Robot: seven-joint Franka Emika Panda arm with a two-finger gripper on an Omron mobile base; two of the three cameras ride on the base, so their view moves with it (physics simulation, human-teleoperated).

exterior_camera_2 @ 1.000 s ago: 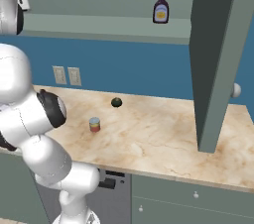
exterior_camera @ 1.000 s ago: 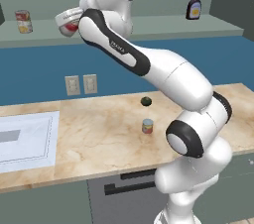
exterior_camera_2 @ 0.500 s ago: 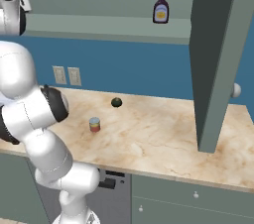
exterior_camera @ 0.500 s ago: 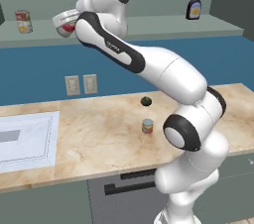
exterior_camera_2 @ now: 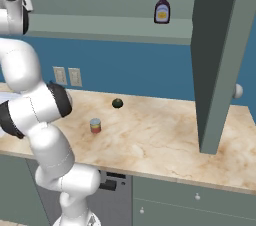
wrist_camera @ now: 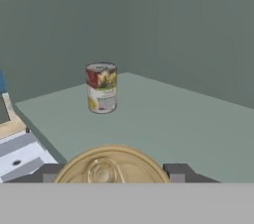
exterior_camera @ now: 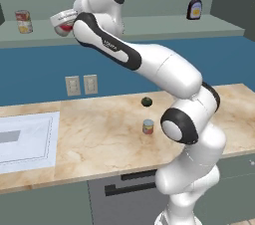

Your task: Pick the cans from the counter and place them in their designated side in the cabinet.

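Hand view shows the gripper [wrist_camera: 110,171] closed partway on can 1 [wrist_camera: 110,167], whose gold-coloured lid with a pull-tab sits at the bottom centre between 2 dark fingertips [wrist_camera: 177,171]. The jaws sit on opposite sides of the lid, which suggests a side grip on the cylinder wall.

In the left base view, the same can 1 [exterior_camera: 63,22] appears at the upper left, tilted on its side, with a silver end and a red-and-white label. It is held above the front of the cabinet ledge [exterior_camera: 149,26], near the reference can [exterior_camera: 22,21]. The tilt follows from the arm reaching in horizontally; the can likely needs to be turned upright before release.

The reference can, yellow-and-red labelled, stands upright on the ledge at the upper left. It marks the can side. The sauce bottle [exterior_camera: 194,5], dark with a white label, stands at the upper right and marks the other side. The 2 markers are well apart.

Can 2 [exterior_camera: 148,126] stands upright on the counter [exterior_camera: 99,134], centre of frame, short, with a grey band and an orange-red label. It remains to be picked. A dark green round lump [exterior_camera: 146,101] lies just behind it.

Surfaces: the ledge is flat, matte and grey-green; the counter is a beige marble pattern; the cans are smooth metal cylinders.
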